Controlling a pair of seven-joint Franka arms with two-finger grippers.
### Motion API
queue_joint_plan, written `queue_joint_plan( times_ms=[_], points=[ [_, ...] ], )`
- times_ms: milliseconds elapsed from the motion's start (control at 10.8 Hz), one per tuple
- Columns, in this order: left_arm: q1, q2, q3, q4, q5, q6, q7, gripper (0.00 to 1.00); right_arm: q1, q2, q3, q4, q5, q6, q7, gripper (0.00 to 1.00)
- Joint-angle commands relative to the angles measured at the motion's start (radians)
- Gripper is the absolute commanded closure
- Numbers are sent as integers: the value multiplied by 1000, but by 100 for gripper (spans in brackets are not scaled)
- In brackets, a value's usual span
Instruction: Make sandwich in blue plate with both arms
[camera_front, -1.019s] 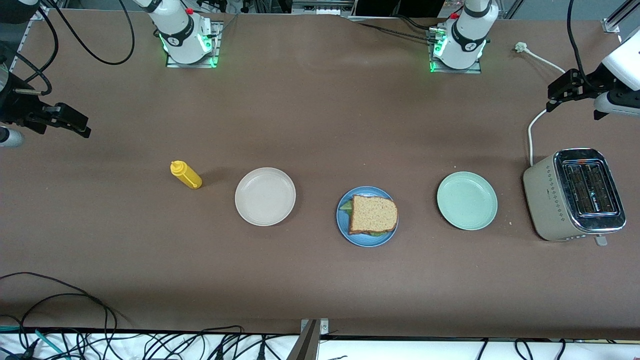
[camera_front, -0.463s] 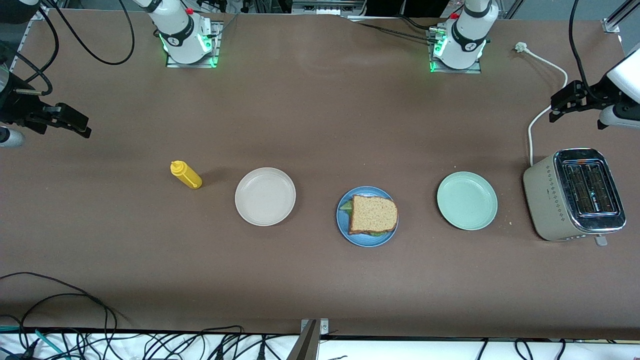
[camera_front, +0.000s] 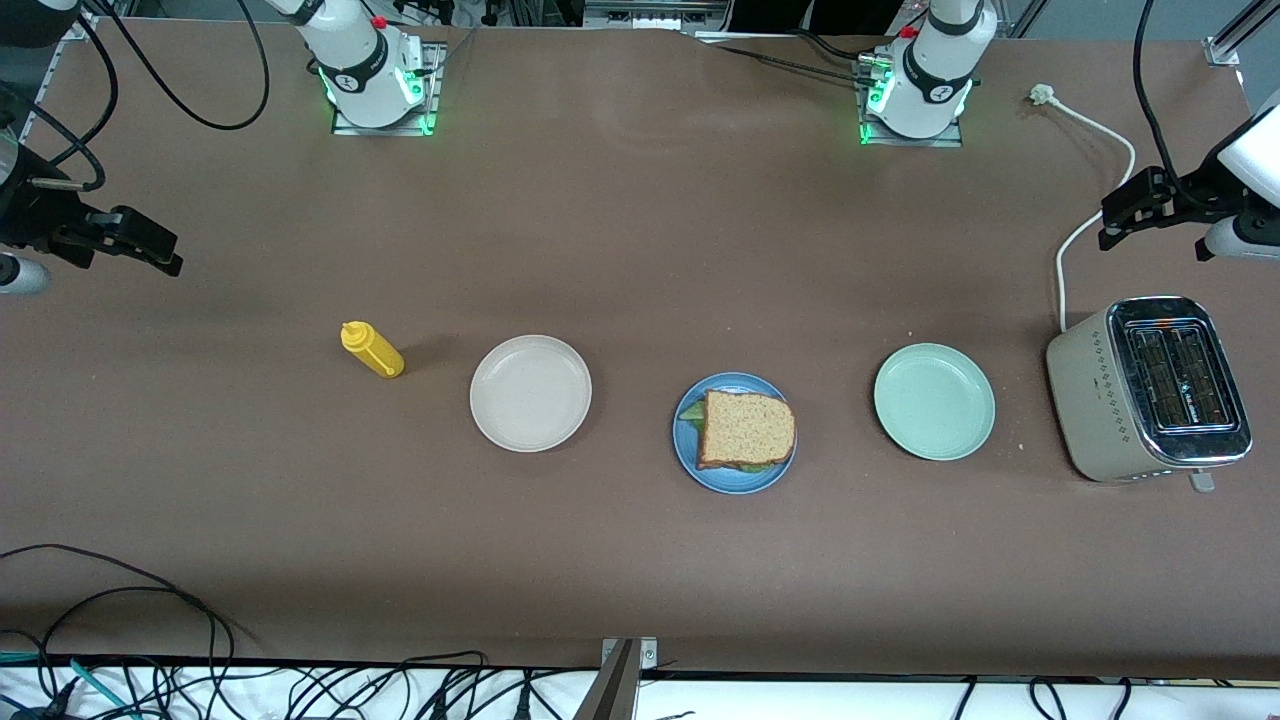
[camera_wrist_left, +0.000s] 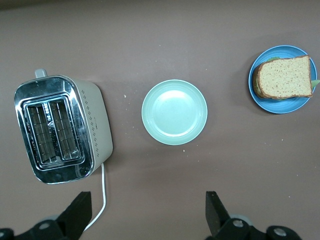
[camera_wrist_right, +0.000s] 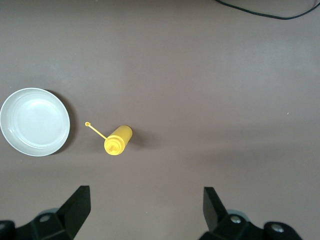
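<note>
A finished sandwich (camera_front: 746, 429) sits on the blue plate (camera_front: 690, 456) near the middle of the brown table (camera_front: 640, 230), its top slice of wholegrain bread covering most of the plate and a fringe of green lettuce (camera_front: 692, 412) showing at the edge toward the right arm's end.

Beside the blue plate, toward the right arm's end, lies a cream-white plate (camera_front: 530, 393), and past that a yellow squeeze bottle (camera_front: 372, 349) stands with its cap hanging open on a thin strap. Toward the left arm's end lies a pale mint-green plate (camera_front: 934, 401), then a beige and chrome two-slot toaster (camera_front: 1148, 388) whose white cord (camera_front: 1085, 225) trails away toward the robot bases.

Both arms hang raised and well apart from the sandwich. The left end effector (camera_front: 1130, 208) hovers over the cord at the left arm's end of the table, above the area just by the toaster; in its wrist view its two black fingers (camera_wrist_left: 215, 212) stand wide apart with nothing between them. The right end effector (camera_front: 140, 242) hovers over bare table at the right arm's end, its fingers (camera_wrist_right: 214, 209) likewise spread wide and holding nothing, with the bottle and cream-white plate in its wrist view below.
</note>
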Motion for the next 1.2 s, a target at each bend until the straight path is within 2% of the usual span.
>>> queue_joint_plan(
  times_ms=[0, 278, 1111],
  points=[
    [0, 14, 3, 32, 19, -22, -14, 0, 6, -3, -5, 8, 3, -2, 13, 0],
    [48, 15, 3, 24, -19, -22, -8, 0, 4, -3, -5, 8, 3, 4, 14, 0],
    [46, 15, 0, 27, -34, -23, -10, 0, 4, -5, -7, 8, 1, 2, 14, 0]
  ],
)
